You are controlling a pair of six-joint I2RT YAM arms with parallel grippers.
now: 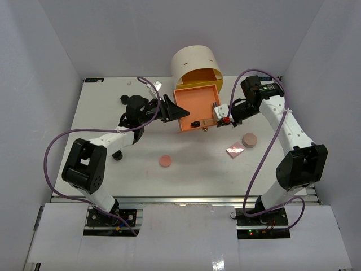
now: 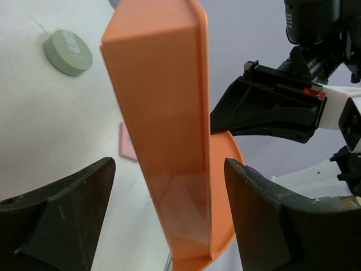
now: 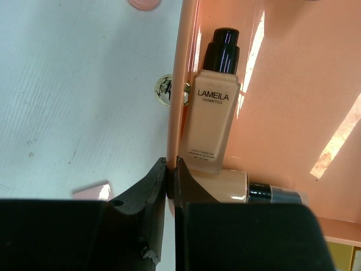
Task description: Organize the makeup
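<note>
Right end effector (image 3: 171, 174) clamped on drawer (image 3: 282, 84) wall, steadying it, I reckon. Left end effector (image 2: 169, 169) agape, drawer corner between fingers, ungripped.

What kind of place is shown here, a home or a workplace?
Probably a robot test cell in a lab: plain white walls enclose the white table, and the left arm and right arm are bolted to a metal rail at its edge.

Pink round compact (image 1: 164, 161) flat, lower centre of top view. Tan round compact (image 1: 249, 139) and pink square palette (image 1: 235, 151) side by side, right of centre. Grey-green compact (image 2: 68, 52) flat, upper left of left wrist view. Labelled bottle (image 3: 211, 121), tan with black cap, lying in orange drawer (image 3: 293, 84), centre of right wrist view. Second bottle (image 3: 248, 189) crosswise at its base.
</note>
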